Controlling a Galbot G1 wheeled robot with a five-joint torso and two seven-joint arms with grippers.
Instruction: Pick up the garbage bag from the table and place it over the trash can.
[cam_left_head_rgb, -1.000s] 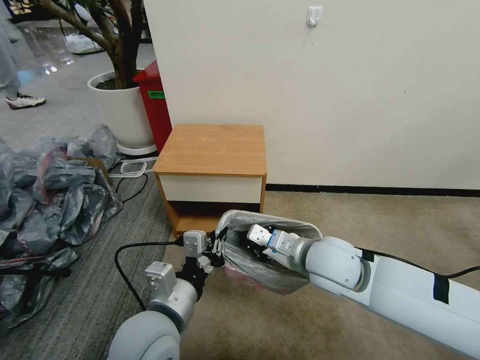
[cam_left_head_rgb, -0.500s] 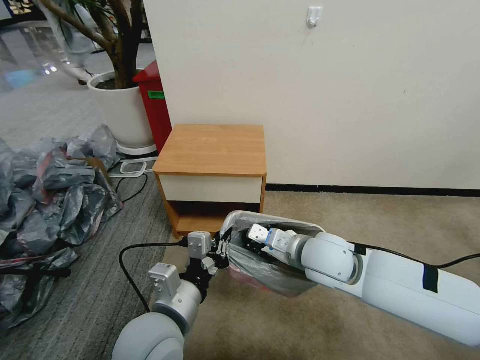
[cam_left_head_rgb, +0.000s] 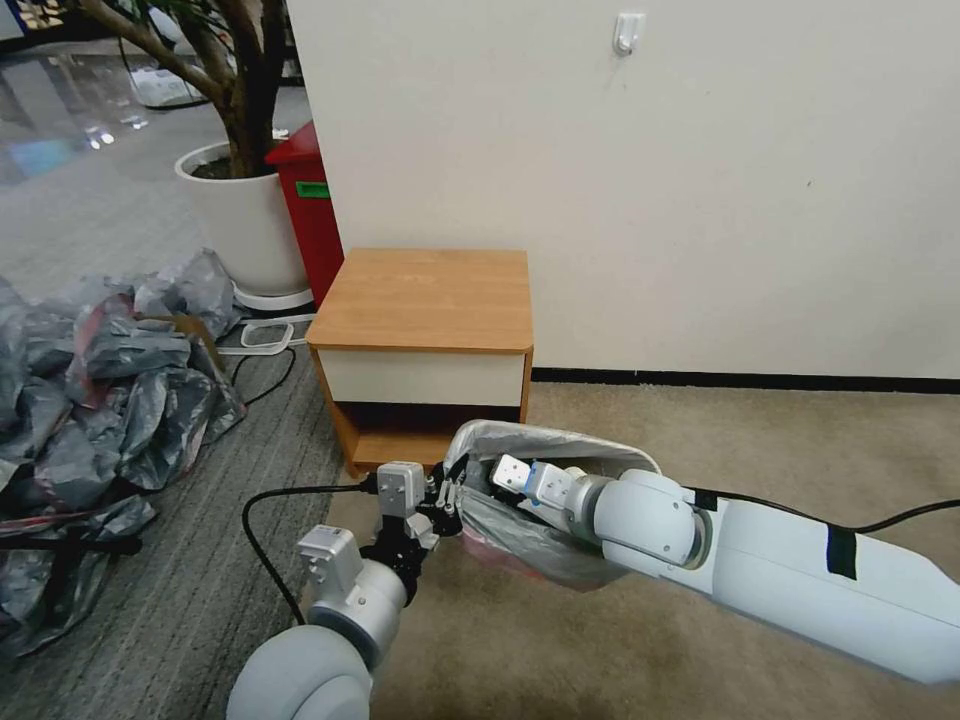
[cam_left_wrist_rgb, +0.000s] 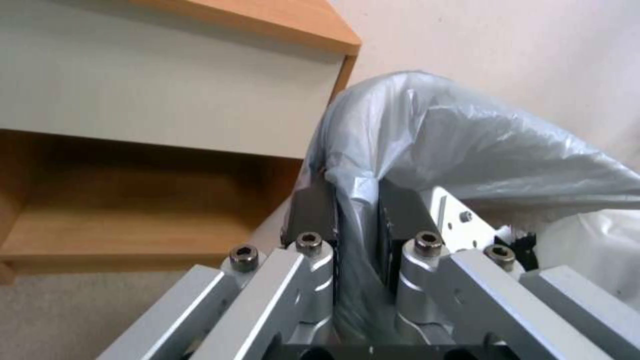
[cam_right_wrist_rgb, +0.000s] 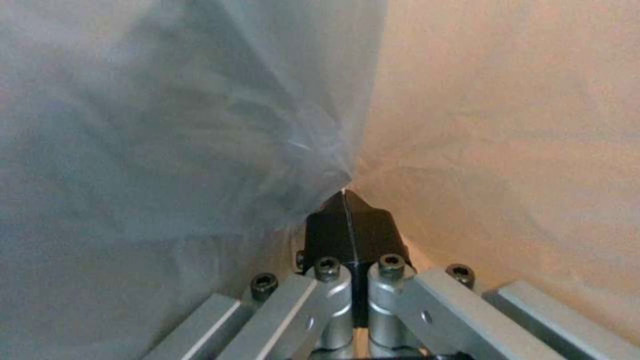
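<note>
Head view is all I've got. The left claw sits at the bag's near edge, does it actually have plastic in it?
Observer: Yes. In the left wrist view, the left claw is shut on a fold of the rim of the bag, with plastic pinched between its pads.
Operator: And the right claw, reaching inside the bag?
Observer: The right wrist view has the right claw shut, pads together. Its tip is against the film, and creases fan out from that spot.
Operator: So is it gripping film too?
Observer: I cannot tell. No plastic shows between those pads.
</note>
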